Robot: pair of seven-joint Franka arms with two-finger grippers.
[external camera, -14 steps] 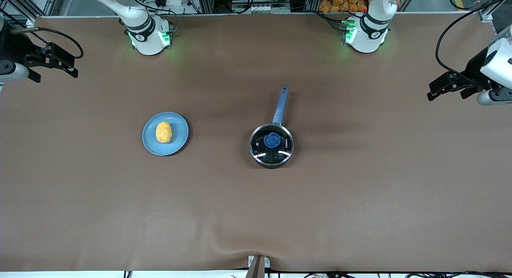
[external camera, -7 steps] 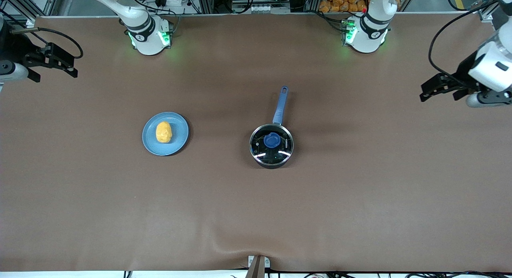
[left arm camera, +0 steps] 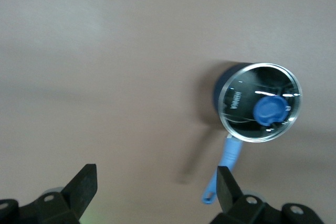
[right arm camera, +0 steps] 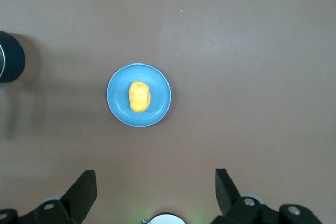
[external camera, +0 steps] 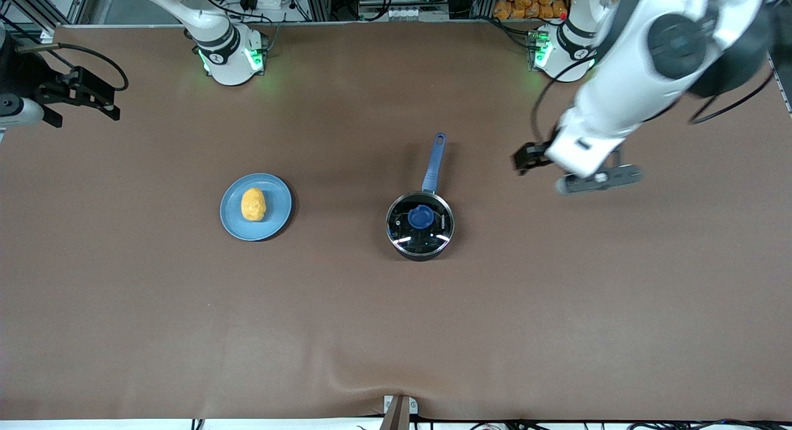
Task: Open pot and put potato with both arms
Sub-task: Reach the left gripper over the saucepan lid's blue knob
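Observation:
The black pot stands mid-table with its glass lid on, blue knob on top, and its blue handle pointing toward the robots' bases. The yellow-orange potato lies on a light-blue plate toward the right arm's end. My left gripper is open and empty in the air over bare table, beside the pot's handle toward the left arm's end. In the left wrist view it shows the lidded pot. My right gripper is open and empty, high at the right arm's end; its wrist view shows the potato.
The table is covered by a brown mat with a wrinkle at its front edge. The pot's side shows at the edge of the right wrist view. The plate holds only the potato.
My left arm has swung in fast from the left arm's end of the table toward the pot. The right arm, pot, lid and potato have not moved.

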